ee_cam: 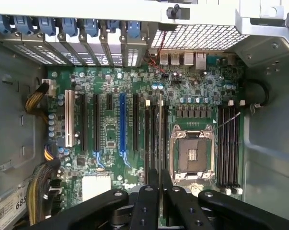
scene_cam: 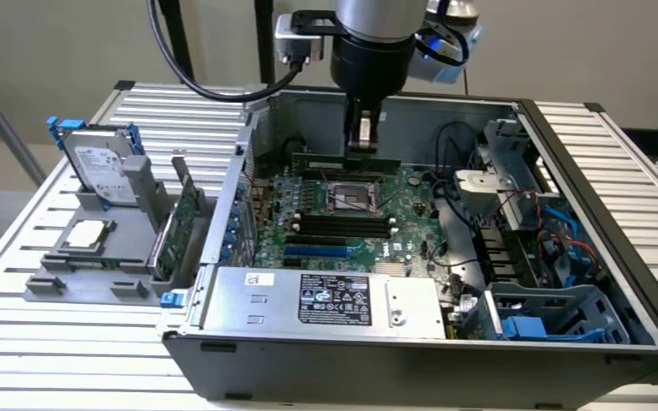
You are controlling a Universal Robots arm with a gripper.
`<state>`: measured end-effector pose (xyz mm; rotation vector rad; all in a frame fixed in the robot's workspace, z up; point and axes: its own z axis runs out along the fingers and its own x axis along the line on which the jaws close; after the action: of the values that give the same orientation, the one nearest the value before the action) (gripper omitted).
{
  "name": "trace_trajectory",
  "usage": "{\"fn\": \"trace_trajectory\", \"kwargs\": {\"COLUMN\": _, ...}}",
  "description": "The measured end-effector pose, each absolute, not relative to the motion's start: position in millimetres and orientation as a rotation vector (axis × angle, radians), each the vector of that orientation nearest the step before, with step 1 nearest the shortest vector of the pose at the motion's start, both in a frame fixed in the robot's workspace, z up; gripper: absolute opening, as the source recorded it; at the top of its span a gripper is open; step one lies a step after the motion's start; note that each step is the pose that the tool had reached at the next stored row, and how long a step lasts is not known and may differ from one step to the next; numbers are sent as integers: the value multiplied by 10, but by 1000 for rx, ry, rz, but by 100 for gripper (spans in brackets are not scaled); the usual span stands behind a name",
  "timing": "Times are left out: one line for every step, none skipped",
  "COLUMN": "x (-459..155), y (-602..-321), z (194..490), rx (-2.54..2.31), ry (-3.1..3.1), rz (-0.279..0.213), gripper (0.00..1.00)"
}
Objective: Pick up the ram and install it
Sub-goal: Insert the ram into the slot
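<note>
The ram [scene_cam: 320, 161] is a slim green stick held level above the motherboard [scene_cam: 306, 248] inside the open computer case [scene_cam: 421, 360]. My gripper [scene_cam: 361, 144] reaches down from above and is shut on its top edge. In the wrist view the ram [ee_cam: 160, 139] shows edge-on as a thin line between my fingertips [ee_cam: 147, 194], running along the black memory slots [ee_cam: 156, 120] beside the empty CPU socket [ee_cam: 192, 153]. I cannot tell whether its lower edge touches a slot. A second bank of black slots [ee_cam: 228, 143] lies on the socket's other side.
A grey holder [scene_cam: 89, 278] at the exterior view's left carries a hard drive [scene_cam: 103, 171], a square silver processor [scene_cam: 86, 233] and a green expansion card [scene_cam: 181, 224]. The power supply [scene_cam: 318, 298], cables [scene_cam: 466, 231] and a drive cage [scene_cam: 558, 312] crowd the case.
</note>
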<state>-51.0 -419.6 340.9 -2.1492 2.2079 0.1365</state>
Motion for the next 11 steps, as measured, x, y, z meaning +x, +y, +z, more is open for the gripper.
{"fn": "trace_trajectory", "kwargs": {"x": -510, "y": -4186, "z": 3390, "rx": -2149, "ry": 2208, "rz": 137, "gripper": 0}}
{"fn": "trace_trajectory", "kwargs": {"x": -510, "y": -4176, "z": 3372, "rx": -2149, "ry": 2208, "rz": 137, "gripper": 0}}
{"fn": "trace_trajectory", "kwargs": {"x": -510, "y": -4167, "z": 3354, "rx": -2149, "ry": 2208, "rz": 137, "gripper": 0}}
{"fn": "trace_trajectory", "kwargs": {"x": -510, "y": -4156, "z": 3336, "rx": -2149, "ry": 2208, "rz": 136, "gripper": 0}}
{"fn": "trace_trajectory", "kwargs": {"x": -510, "y": -4146, "z": 3317, "rx": -2149, "ry": 2208, "rz": 137, "gripper": 0}}
{"fn": "trace_trajectory", "kwargs": {"x": -510, "y": -4136, "z": 3299, "rx": -2149, "ry": 2208, "rz": 137, "gripper": 0}}
{"fn": "trace_trajectory", "kwargs": {"x": -510, "y": -4126, "z": 3281, "rx": -2149, "ry": 2208, "rz": 137, "gripper": 0}}
{"fn": "trace_trajectory", "kwargs": {"x": -510, "y": -4117, "z": 3263, "rx": -2149, "ry": 2208, "rz": 137, "gripper": 0}}
{"fn": "trace_trajectory", "kwargs": {"x": -510, "y": -4108, "z": 3245, "rx": -2149, "ry": 2208, "rz": 136, "gripper": 0}}
{"fn": "trace_trajectory", "kwargs": {"x": -510, "y": -4100, "z": 3226, "rx": -2149, "ry": 2208, "rz": 137, "gripper": 0}}
{"fn": "trace_trajectory", "kwargs": {"x": -509, "y": -4092, "z": 3208, "rx": -2149, "ry": 2208, "rz": 137, "gripper": 0}}
